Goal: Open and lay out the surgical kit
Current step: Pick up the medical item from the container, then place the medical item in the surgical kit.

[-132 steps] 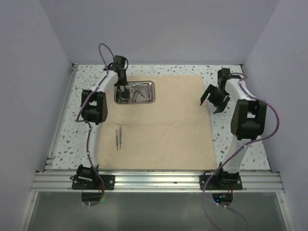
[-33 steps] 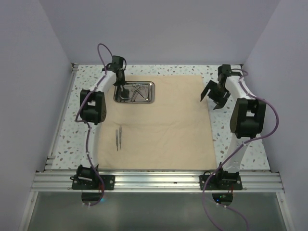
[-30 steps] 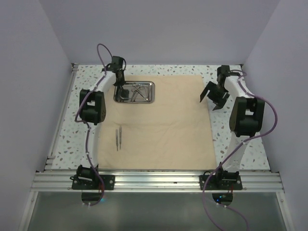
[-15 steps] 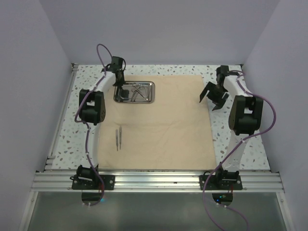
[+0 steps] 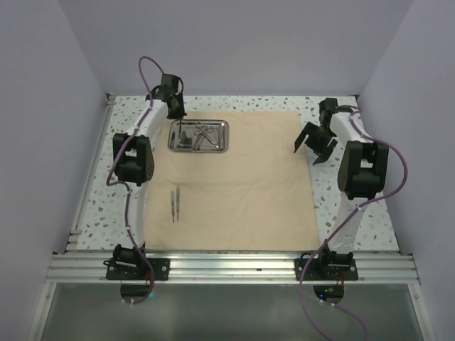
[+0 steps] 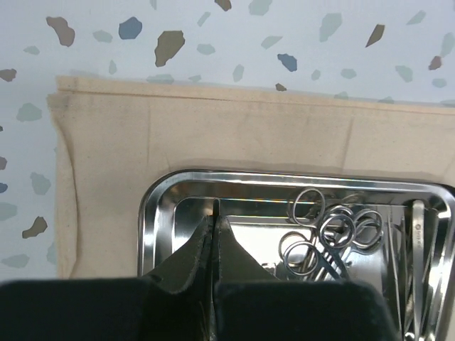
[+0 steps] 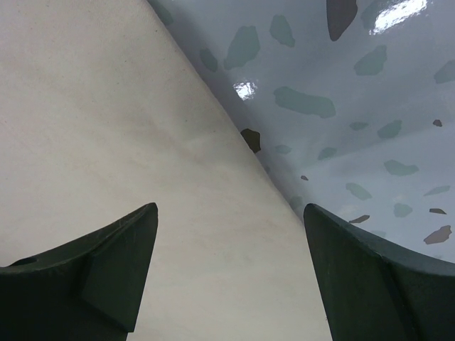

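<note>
Top view: beige cloth wrap (image 5: 242,192) spread flat on terrazzo table (image 5: 96,199), steel tray (image 5: 226,136) on its far left corner, two tweezers (image 5: 174,204) lying side by side on the cloth near its left edge, well apart from the tray. Left gripper (image 5: 175,106) up over the tray's far left corner, a thin instrument (image 5: 182,130) showing as a fine vertical line below it; finger state not readable from here. Left wrist view settles it: left gripper (image 6: 215,222) fingers pinched together on the thin instrument (image 6: 215,207), only a sliver of its tip sticking out, type cannot tell. Same view shows tray contents better than top: ring-handled instruments (image 6: 334,231) tangled in the tray's middle, scissors or forceps not separable, plus a flat silver piece (image 6: 416,234) along the right side; tray rim (image 6: 153,206) sits on the cloth (image 6: 106,156), table (image 6: 213,35) beyond the hem. Top view only gives those as a grey clump (image 5: 205,133). Right gripper (image 5: 311,147) at the cloth's right edge, far half. Right wrist view: right gripper (image 7: 229,207) fingers spread wide, nothing between them, cloth (image 7: 106,106) under the left finger and cloth edge running diagonally, table (image 7: 355,106) to the right.
</note>
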